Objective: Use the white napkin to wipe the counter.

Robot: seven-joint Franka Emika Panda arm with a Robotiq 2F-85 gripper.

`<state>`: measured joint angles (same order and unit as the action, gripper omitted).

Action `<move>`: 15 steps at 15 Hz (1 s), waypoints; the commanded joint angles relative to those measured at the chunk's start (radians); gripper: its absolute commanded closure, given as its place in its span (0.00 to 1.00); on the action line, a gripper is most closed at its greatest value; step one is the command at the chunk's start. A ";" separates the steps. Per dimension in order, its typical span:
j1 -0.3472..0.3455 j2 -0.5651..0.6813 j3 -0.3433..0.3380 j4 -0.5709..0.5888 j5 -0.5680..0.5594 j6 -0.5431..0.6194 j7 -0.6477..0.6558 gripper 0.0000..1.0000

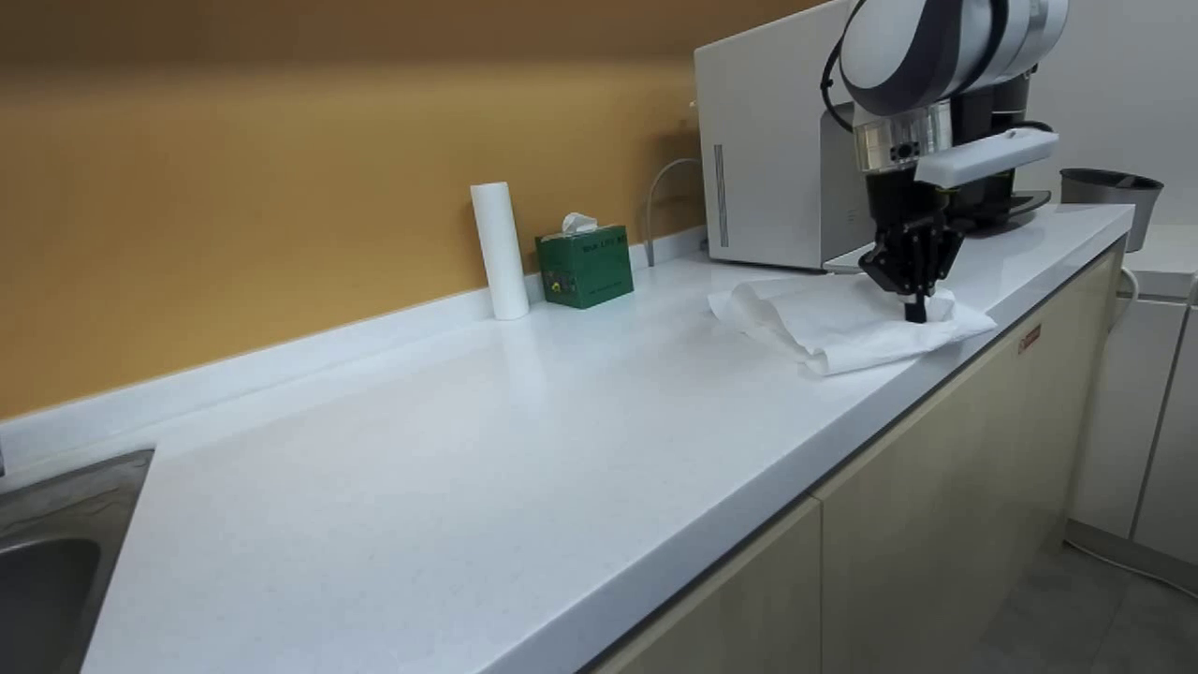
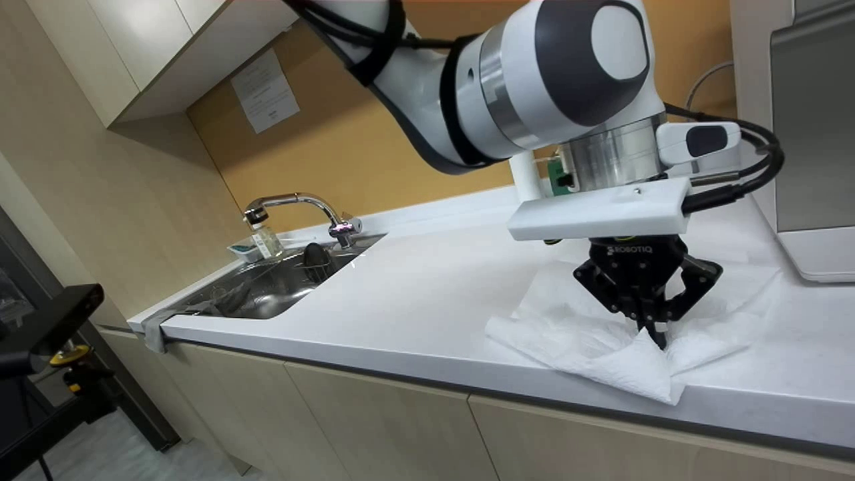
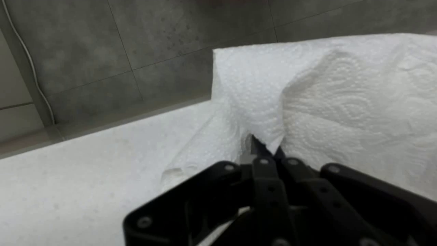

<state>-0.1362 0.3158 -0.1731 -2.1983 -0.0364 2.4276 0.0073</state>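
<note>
The claw [image 1: 915, 311] points tip-down, its tips close together and pinching a peaked fold of the white napkin [image 2: 581, 341]; whether they also touch the surface beneath cannot be told, since the folds hide it. In the wrist view the napkin fans around the tips from eight o'clock through twelve to four, embossed with dots and rings. It lies rumpled on the counter [image 1: 374, 468], one corner poking past the front edge. In an exterior view the robot arm [image 2: 461, 87] rises above the claw and bends off between ten and eleven o'clock.

Taken from the claw in an exterior view, a tall white boxy unit [image 1: 767, 187] stands near the napkin between ten and eleven o'clock. Beige cabinet fronts [image 1: 936, 449] sit at six, with a red label [image 1: 1029, 338] between three and four. A gray tub [image 1: 1109, 193] shows behind the counter's end at two. At nine o'clock, near the counter's back, comes a green tissue box [image 1: 588, 270] with a white tissue [image 1: 578, 223] sticking out, and just beyond it an upright white roll [image 1: 501, 253].

In an exterior view a metal sink [image 2: 270, 302] lies well apart at nine o'clock; a chrome faucet [image 2: 300, 198] and a sheet of paper [image 2: 265, 92] on the orange wall [image 2: 374, 157] are at ten.
</note>
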 commanded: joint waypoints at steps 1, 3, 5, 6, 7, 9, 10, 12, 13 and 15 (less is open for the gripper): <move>0.017 0.093 0.017 0.101 0.003 -0.011 0.067 1.00; 0.035 0.111 0.038 0.130 0.003 -0.024 0.061 1.00; 0.054 0.121 0.063 0.144 0.004 -0.033 0.047 1.00; 0.063 0.125 0.074 0.149 0.004 -0.039 0.040 1.00; 0.074 0.126 0.084 0.150 0.000 -0.043 0.035 1.00; 0.091 0.126 0.099 0.151 -0.006 -0.046 0.029 1.00; 0.099 0.127 0.102 0.152 -0.010 -0.047 0.031 1.00; 0.109 0.134 0.102 0.162 -0.007 -0.050 0.050 1.00; 0.111 0.141 0.102 0.171 0.009 -0.048 0.075 1.00; 0.114 0.154 0.103 0.185 0.027 -0.030 0.107 1.00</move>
<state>-0.0288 0.3985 -0.0769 -2.0572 -0.0344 2.3822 0.0420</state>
